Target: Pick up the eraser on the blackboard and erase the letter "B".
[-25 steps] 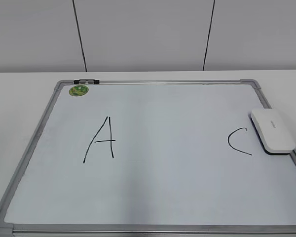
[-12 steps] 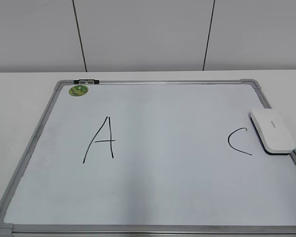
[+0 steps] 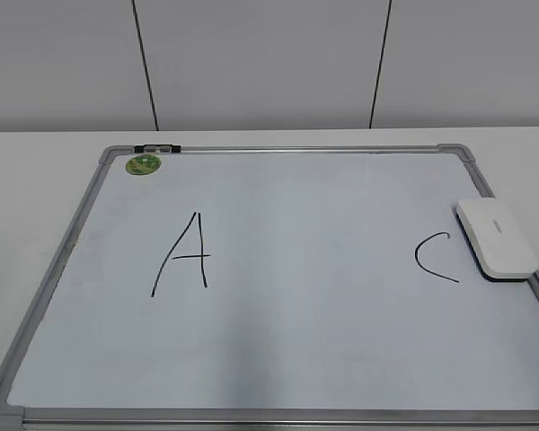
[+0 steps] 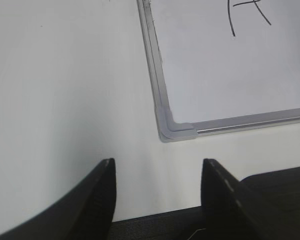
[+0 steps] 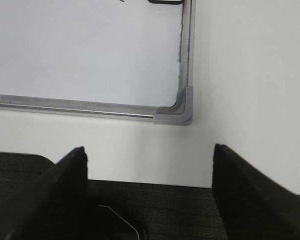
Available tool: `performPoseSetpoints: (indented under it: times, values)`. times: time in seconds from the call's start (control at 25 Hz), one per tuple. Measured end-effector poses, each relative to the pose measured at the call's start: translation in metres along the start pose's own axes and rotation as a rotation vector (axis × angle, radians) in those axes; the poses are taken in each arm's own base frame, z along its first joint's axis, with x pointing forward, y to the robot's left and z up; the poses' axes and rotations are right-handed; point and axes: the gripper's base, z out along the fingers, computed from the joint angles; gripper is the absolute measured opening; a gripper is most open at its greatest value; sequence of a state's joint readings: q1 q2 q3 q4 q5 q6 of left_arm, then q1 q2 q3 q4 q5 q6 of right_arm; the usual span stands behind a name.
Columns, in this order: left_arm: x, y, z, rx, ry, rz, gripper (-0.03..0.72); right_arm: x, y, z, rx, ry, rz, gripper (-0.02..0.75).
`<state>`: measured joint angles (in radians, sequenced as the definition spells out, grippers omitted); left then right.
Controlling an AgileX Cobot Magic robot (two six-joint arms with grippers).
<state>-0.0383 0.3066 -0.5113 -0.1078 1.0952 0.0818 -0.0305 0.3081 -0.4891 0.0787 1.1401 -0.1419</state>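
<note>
eraser (image 3: 496, 237) unmoved on blackboard (image 3: 278, 149), right of c (image 3: 434, 257).

The eraser (image 3: 496, 239) lies at the blackboard's (image 3: 278, 149) right edge, just beside the "C" (image 3: 434, 258); the "A" (image 3: 183, 254) stands left, well apart.

black claw (image 4: 157, 192) fingers (matte), tapered tips
</note>
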Motion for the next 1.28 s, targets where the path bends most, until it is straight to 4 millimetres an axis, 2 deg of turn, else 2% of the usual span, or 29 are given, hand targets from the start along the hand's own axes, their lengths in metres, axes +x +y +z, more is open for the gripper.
performPoseSetpoints:
  times: [0.84,1.0,1.28]
  values:
    - [0.000,0.000,0.000,-0.003,-0.001,0.002,0.396,0.000,0.000,0.000,0.002,-0.003,0.005,0.573]
    - [0.005,-0.001,-0.008,-0.007,-0.062,0.006,0.389,0.003,0.001,-0.005,0.007,-0.046,0.002,0.573]
    - [0.023,-0.003,-0.029,-0.035,-0.241,0.005,0.363,0.021,0.004,-0.025,0.026,-0.229,-0.011,0.573]
